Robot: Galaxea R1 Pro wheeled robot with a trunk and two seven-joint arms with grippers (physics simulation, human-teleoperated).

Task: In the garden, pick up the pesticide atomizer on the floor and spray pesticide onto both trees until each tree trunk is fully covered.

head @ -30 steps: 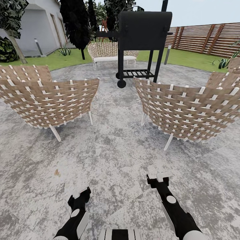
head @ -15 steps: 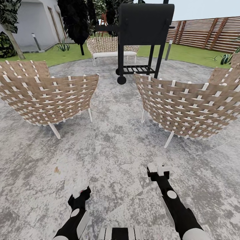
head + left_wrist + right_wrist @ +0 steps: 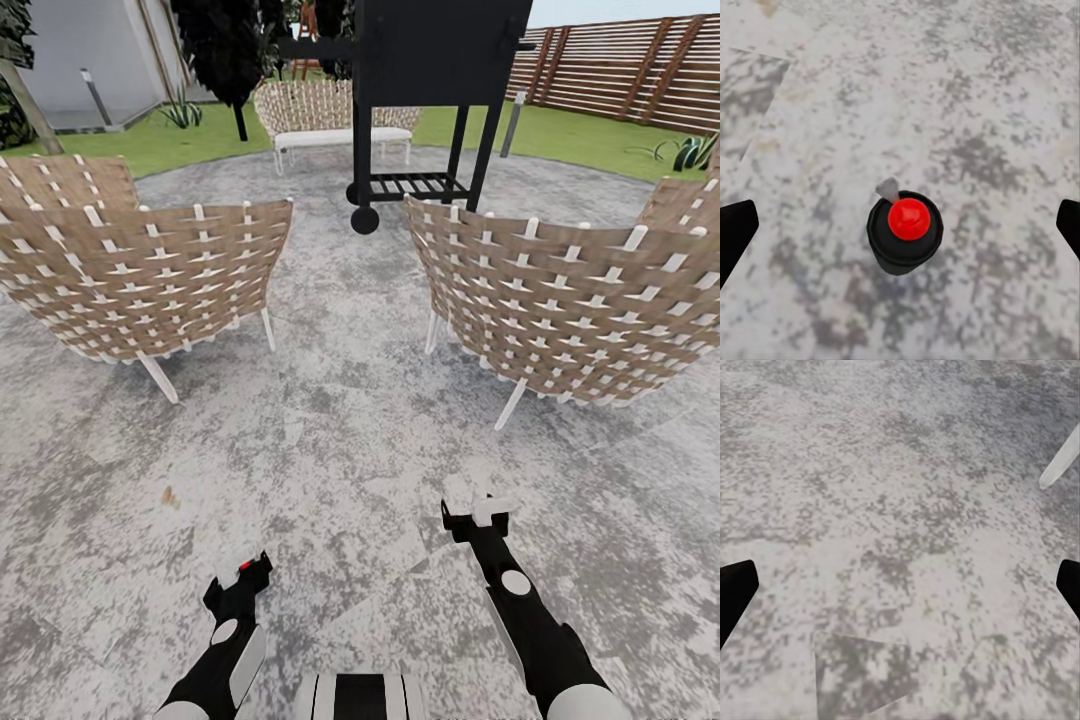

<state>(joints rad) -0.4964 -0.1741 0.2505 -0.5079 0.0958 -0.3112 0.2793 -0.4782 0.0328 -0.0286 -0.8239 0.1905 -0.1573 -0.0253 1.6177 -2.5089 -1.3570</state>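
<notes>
Below, red-capped atomizer (image 3: 904, 232) between wide left fingers (image 3: 735, 232); right fingers (image 3: 735, 592) wide over patio (image 3: 900, 510).

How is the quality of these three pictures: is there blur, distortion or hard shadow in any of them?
Head view: wide-angle distortion, the woven chairs bow outward near the edges; light is flat and even, without hard shadows. Left wrist view: soft and coarse, yet the atomizer with its red cap reads clearly on the paving. Right wrist view: soft, mottled paving with little detail.
</notes>
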